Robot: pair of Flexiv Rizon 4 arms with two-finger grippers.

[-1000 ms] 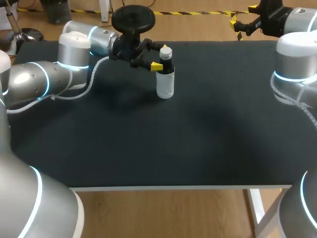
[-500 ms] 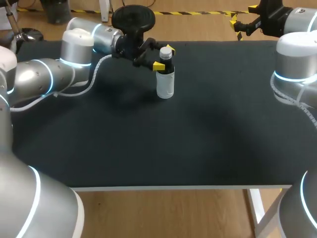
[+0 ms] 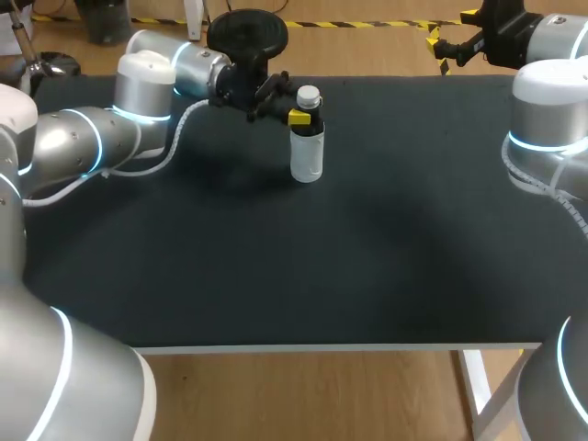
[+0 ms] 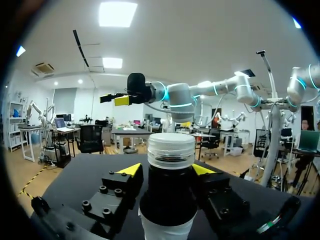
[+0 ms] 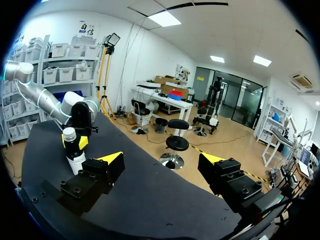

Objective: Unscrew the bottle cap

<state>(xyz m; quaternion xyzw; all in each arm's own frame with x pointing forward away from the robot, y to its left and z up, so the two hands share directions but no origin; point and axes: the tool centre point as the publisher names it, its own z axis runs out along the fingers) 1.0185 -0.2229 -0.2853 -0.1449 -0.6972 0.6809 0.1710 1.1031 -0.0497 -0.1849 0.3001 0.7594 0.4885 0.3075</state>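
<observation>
A bottle [image 3: 307,156] with a white body, a dark neck and a pale cap [image 3: 309,95] stands upright near the far edge of the black table [image 3: 367,257]. My left gripper [image 3: 305,112] comes in from the left at neck height. In the left wrist view its fingers [image 4: 125,185] press the dark neck of the bottle [image 4: 167,205] from both sides, just under the cap [image 4: 171,149]. My right gripper [image 3: 450,41] hangs open beyond the table's far right corner. Seen from the right gripper [image 5: 162,160], the bottle [image 5: 75,152] is off to the left.
The bottle is the only object on the table. My right arm's elbow [image 3: 549,119] stands over the table's right edge.
The left gripper's fingers have closed in from wide open onto the bottle's neck. The bottle and the right arm have stayed in place.
</observation>
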